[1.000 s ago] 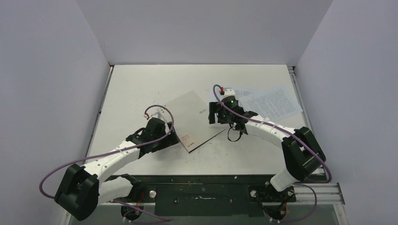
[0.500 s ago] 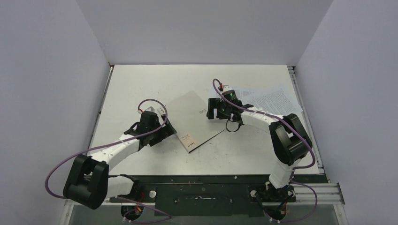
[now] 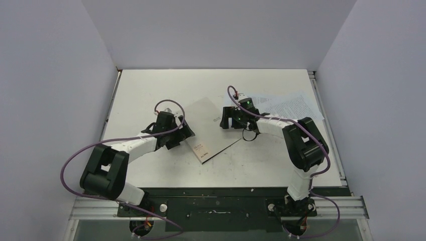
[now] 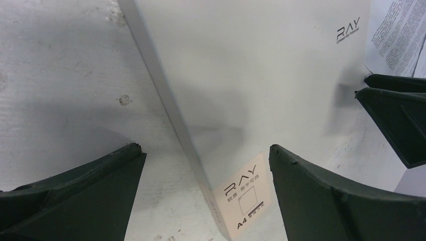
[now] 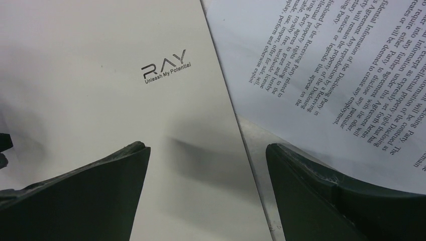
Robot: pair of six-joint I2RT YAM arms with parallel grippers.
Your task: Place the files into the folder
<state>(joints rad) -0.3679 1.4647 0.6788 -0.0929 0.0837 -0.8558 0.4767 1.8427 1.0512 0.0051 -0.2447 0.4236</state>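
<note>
Left wrist: matte grey folder beneath my spread fingers

My left gripper [image 4: 203,150] and right gripper [image 5: 206,148] stand wide apart, holding nothing. The folder [image 3: 206,124], flat, smooth and silvery, lies closed between them, printed "RAY Unleash My Potential" and "A4". The files [image 3: 294,106], densely printed white sheets, lie at its two o'clock.

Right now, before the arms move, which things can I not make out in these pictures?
- Inside of the folder: all views, the closed cover hides it.
- Number of the files: top view, sheets overlap and the right arm covers their near edge; right wrist view, frame edges cut them.
- Their text: top view, too small.
</note>
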